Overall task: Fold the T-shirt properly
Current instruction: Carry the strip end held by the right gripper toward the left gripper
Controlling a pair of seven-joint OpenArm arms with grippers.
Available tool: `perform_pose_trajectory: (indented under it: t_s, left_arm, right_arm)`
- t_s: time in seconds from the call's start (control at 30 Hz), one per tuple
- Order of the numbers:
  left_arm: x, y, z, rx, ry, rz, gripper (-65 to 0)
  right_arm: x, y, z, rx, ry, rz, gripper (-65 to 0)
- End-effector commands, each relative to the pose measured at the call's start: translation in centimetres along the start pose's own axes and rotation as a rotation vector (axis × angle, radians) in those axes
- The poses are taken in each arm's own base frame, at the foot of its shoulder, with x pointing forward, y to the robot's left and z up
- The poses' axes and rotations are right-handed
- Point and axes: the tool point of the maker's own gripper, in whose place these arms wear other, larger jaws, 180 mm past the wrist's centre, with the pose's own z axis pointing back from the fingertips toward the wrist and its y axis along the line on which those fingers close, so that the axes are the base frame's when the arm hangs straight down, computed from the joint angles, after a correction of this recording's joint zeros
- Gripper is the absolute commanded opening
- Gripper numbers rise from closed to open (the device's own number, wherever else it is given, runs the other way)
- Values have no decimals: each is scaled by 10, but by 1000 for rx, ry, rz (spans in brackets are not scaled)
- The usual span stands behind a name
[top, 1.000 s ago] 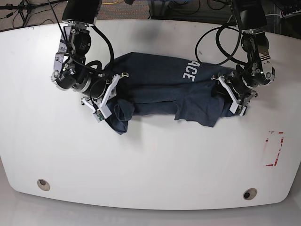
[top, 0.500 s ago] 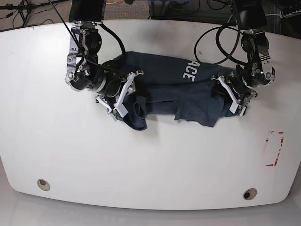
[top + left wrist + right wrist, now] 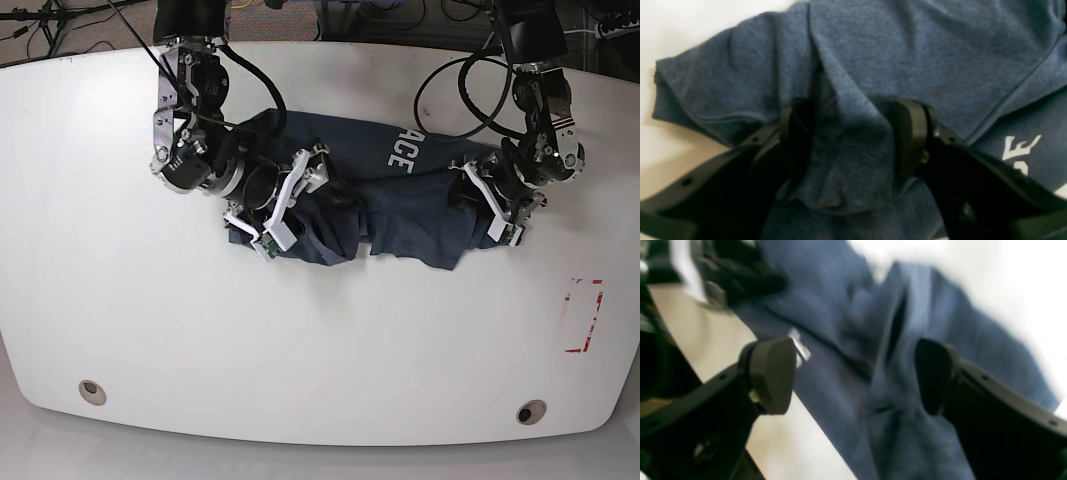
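We count one T-shirt (image 3: 400, 195), two grippers, the left gripper (image 3: 490, 205) and right gripper (image 3: 295, 200), one white table (image 3: 320, 350), and one red-marked rectangle (image 3: 583, 315).

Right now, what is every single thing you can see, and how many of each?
T-shirt: one, dark blue with white letters, bunched across the middle of the table.
Table: one, white, under everything.
Red marking: one, red outline, near the table's right edge in the base view.
Round holes: two, grey, near the table's front corners.
Cables: several, black, looping over the back of the table.
Left gripper: one, black, with a fold of the shirt between its fingers.
Right gripper: one, black, open over the shirt's other end.
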Motion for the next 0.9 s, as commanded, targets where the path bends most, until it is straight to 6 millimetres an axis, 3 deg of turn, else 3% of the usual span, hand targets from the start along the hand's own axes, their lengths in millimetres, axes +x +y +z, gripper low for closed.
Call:
perform_pose_trajectory:
  t_s: [0.0,0.23,0.4,0.57,0.87]
  left_arm:
    - [-44,-2,-2,11,188,-13,-315]
    - [-42,0,-2,14,184,-16,-314]
    - [-34,1,-3,16,170,-19,-314]
    - [-33,1,-3,16,168,-20,-314]
    - [-32,3,-3,19,168,-22,-314]
  right_arm:
    - [10,-1,14,-17,-44,44,-120]
    - [-10,-33,40,-104,3,52,-157]
    - [-12,-51,66,-102,-30,41,-179]
    - [-19,-53,88,-55,-76,-34,-178]
    - [-44,-44,91,-16,-31,-84,-182]
